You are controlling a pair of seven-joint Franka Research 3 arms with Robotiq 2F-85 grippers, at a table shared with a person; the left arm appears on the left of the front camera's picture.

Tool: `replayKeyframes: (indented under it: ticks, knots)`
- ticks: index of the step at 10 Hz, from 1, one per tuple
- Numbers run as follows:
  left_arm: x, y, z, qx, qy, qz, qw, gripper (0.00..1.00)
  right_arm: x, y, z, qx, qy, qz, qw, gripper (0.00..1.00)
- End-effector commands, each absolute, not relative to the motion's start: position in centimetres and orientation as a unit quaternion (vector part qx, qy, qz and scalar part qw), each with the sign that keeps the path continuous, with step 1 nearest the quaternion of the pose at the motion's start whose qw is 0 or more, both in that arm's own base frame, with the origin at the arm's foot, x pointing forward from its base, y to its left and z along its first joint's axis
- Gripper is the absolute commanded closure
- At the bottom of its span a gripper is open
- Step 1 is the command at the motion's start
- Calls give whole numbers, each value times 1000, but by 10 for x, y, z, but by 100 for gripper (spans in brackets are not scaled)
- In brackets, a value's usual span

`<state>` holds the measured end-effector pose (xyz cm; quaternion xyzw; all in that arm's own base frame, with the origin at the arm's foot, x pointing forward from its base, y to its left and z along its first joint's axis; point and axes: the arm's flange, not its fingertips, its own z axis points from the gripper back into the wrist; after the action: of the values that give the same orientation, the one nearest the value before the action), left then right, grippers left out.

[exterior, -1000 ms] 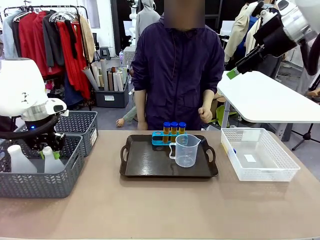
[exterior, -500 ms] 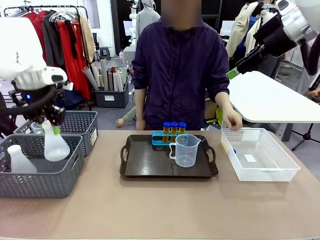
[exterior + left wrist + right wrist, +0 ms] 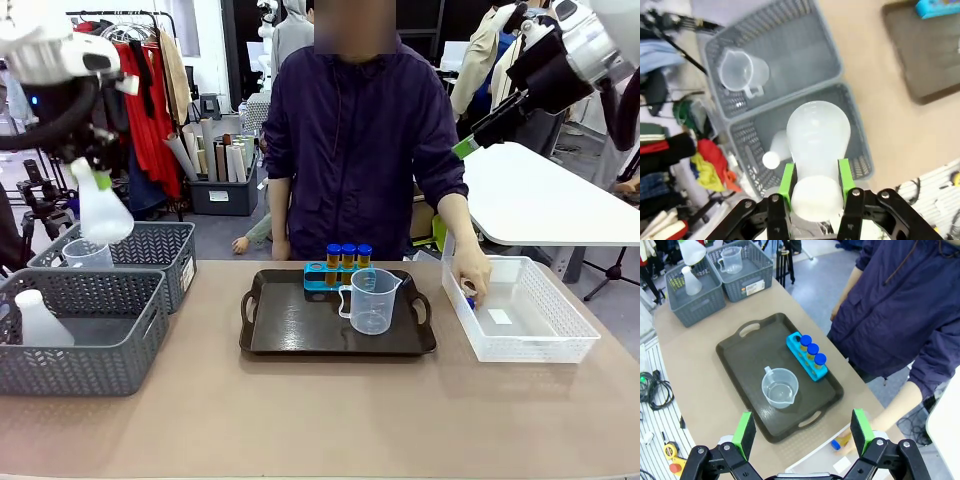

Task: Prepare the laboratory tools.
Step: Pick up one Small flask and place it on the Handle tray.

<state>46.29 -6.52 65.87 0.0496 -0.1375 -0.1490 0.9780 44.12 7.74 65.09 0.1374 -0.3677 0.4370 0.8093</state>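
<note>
Clamping the neck of a translucent white conical flask [image 3: 817, 135] between its green pads, the left gripper [image 3: 816, 172] held it in the air, wide base hanging down. It was well above the two grey woven baskets at the worktop's left edge and clear of their rims. Under it the near grey basket [image 3: 90, 365] held a second white flask [image 3: 35, 320], its base hidden by the basket wall. The far grey basket [image 3: 155, 250] held a clear jug [image 3: 87, 254], half hidden behind the rim.

The right gripper [image 3: 802, 429] hung high above the worktop's right side, jaws spread wide with nothing between them.

A dark tray [image 3: 300, 335] lay at the middle of the worktop, with bare worktop on both sides and along the whole near edge. On it a clear handled measuring beaker [image 3: 372, 300] stood right of centre. At the tray's far rim a small blue four-hole rack [image 3: 318, 278] carried three amber tubes with blue caps [image 3: 348, 254], its left hole open. The tray's left half lay bare.

The person's hand [image 3: 472, 272] reached into the white mesh basket [image 3: 530, 350] at the right edge, closed over a blue-capped amber tube.
</note>
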Motion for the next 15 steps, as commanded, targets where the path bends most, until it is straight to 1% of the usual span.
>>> replayKeyframes:
  ticks: [1,3,5,8,9,15]
  knots:
    - [476,-73,694,41,-158,-182,970,100,440,77,653,135,-368,440,808,0]
    - [484,-90,733,66,-179,-209,959,100,440,77,653,135,-368,440,808,0]
    - [489,-104,760,85,-195,-227,950,100,440,77,653,135,-368,440,808,0]
    - [491,-110,763,82,-208,-257,940,100,440,77,653,135,-368,440,808,0]
    - [487,-113,763,74,-207,-231,948,100,440,77,653,135,-368,440,808,0]
    - [487,-113,763,74,-207,-231,948,100,440,77,653,135,-368,440,808,0]
